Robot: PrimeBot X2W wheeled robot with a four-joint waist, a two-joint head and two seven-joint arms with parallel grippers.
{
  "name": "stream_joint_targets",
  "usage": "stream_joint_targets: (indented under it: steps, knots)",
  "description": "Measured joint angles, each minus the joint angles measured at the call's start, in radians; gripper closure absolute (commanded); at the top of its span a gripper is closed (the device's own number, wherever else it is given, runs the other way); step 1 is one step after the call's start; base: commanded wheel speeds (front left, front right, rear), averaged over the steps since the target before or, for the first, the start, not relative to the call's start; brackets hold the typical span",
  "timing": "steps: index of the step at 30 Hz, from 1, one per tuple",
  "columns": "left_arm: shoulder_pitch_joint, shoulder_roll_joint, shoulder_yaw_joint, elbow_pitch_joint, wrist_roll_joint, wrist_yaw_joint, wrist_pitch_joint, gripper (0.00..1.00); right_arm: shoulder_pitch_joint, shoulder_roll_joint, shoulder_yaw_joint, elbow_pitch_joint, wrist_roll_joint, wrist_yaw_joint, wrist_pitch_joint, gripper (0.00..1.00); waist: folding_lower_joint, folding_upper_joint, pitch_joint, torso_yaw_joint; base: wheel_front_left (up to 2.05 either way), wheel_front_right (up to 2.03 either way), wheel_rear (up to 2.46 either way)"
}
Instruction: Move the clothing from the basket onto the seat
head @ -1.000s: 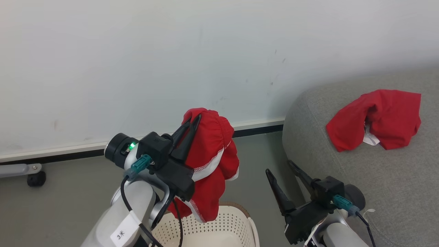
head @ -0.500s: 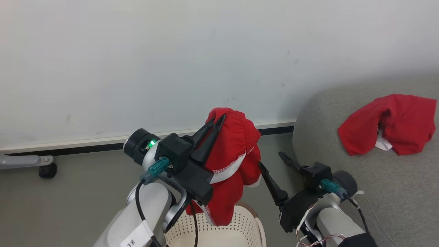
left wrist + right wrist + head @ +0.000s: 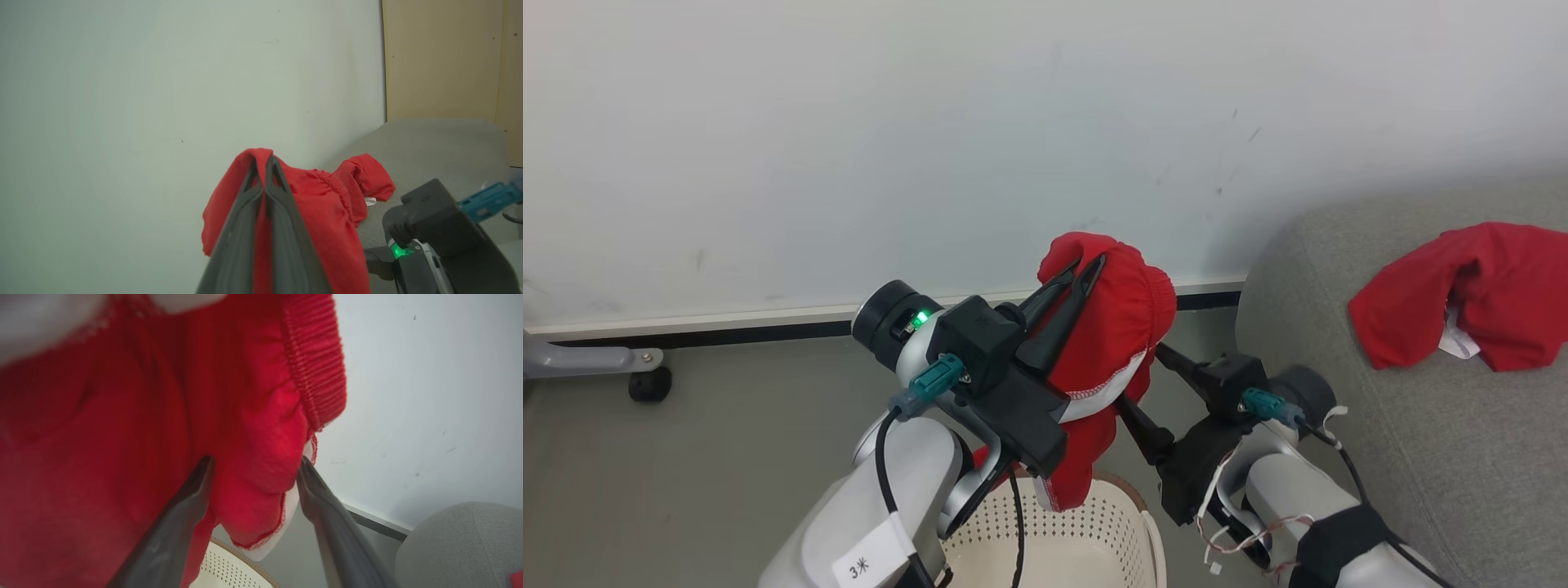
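Red garment (image 3: 1123, 327) aloft; seat (image 3: 1380, 457) off to its right.
Left gripper (image 3: 1089, 265): jaws pressed together, pinching the garment's top fold; the cloth hangs lengthwise downward over the basket (image 3: 1094, 523). Right gripper (image 3: 256, 461): jaws spread, straddling a lower fold without clamping it. The seat lies right, nearer the right arm; a second red garment (image 3: 1462, 302) rests there.
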Motion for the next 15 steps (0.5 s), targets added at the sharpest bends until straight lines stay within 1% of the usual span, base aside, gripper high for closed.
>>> stream_joint_targets:
  steps: [7, 12, 13, 14, 15]
  knots:
    - [-0.004, -0.002, -0.016, -0.017, -0.027, 0.0, 0.011, 1.0, -0.076, 0.0, 0.054, 0.059, 0.047, 0.0, 0.0, 0.0, 0.0, 0.0, 0.01, 0.005, 0.0, 0.0, 0.0]
    - [-0.008, -0.005, -0.026, -0.024, -0.037, 0.0, 0.014, 1.0, -0.113, 0.0, 0.11, 0.073, 0.078, 0.0, 0.0, 0.0, 0.0, 0.0, 0.015, 0.007, 0.0, 0.0, 0.0]
    - [-0.01, -0.005, -0.027, -0.024, -0.041, 0.0, 0.017, 1.0, -0.12, 0.0, 0.119, 0.074, 0.086, 0.0, 0.0, 0.03, 0.0, 0.0, 0.016, 0.007, 0.0, 0.0, 0.0]
    - [-0.015, -0.005, -0.028, -0.024, -0.043, 0.0, 0.017, 1.0, -0.125, 0.0, 0.124, 0.073, 0.094, 0.0, 0.0, 0.45, 0.0, 0.0, 0.017, 0.008, 0.0, 0.0, 0.0]
    - [-0.019, -0.005, -0.028, -0.024, -0.043, 0.0, 0.017, 1.0, -0.129, 0.0, 0.13, 0.073, 0.102, 0.0, 0.0, 0.68, 0.0, 0.0, 0.018, 0.008, 0.0, 0.0, 0.0]
